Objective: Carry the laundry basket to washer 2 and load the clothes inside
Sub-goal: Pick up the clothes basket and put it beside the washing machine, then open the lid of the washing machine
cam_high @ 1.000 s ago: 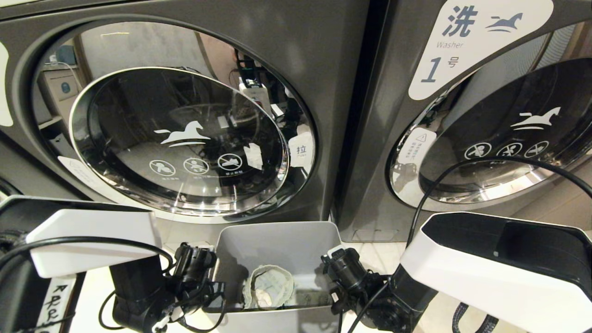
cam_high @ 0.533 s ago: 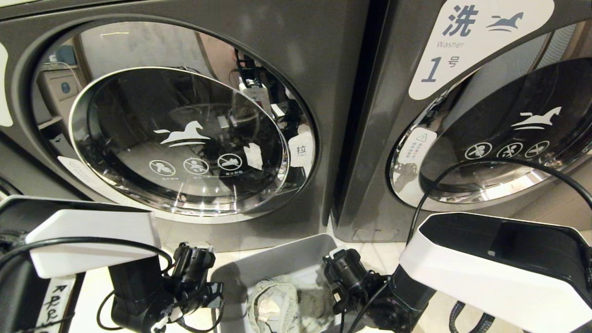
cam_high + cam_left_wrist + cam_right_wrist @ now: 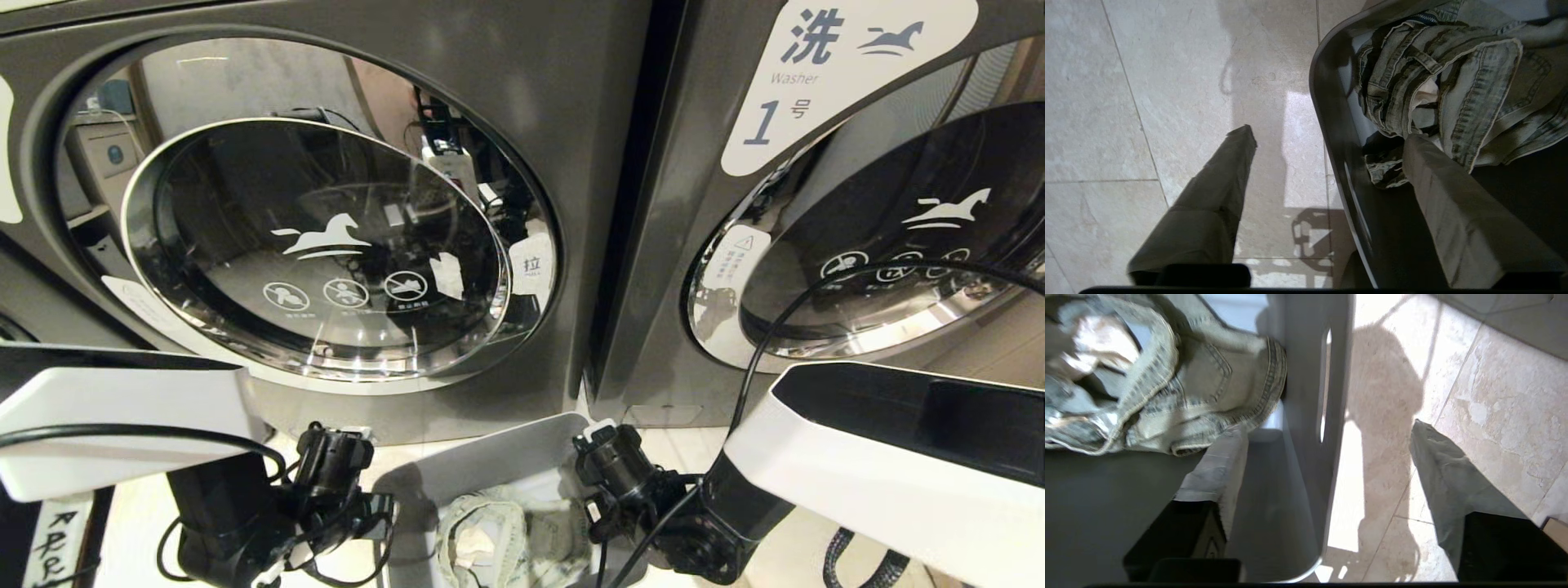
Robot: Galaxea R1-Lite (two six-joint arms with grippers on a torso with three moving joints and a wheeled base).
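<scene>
Basket (image 3: 490, 461) sits on the tiled floor (image 3: 1167, 81) in front of the left-hand washer (image 3: 326, 245), whose round glass door is closed; the washer labelled "1" (image 3: 816, 82) stands to the right of it. The number on the left-hand machine is out of view.

The left gripper (image 3: 1327, 141) stands wide open astride one short wall of the basket (image 3: 1331, 134): one finger is outside over the tiles, the other inside beside the clothes (image 3: 1445, 77). Neither finger presses the wall, and nothing is held.

The right gripper (image 3: 1329, 430) is likewise spread wide across the opposite short wall (image 3: 1306, 416), the one with the slot handle showing. Its inner finger lies just beside the denim bundle (image 3: 1208, 388), its outer finger is over the floor (image 3: 1494, 396), and it grips nothing.

The clothes lie crumpled inside the basket (image 3: 506, 535), between the two grippers' inner fingers.
</scene>
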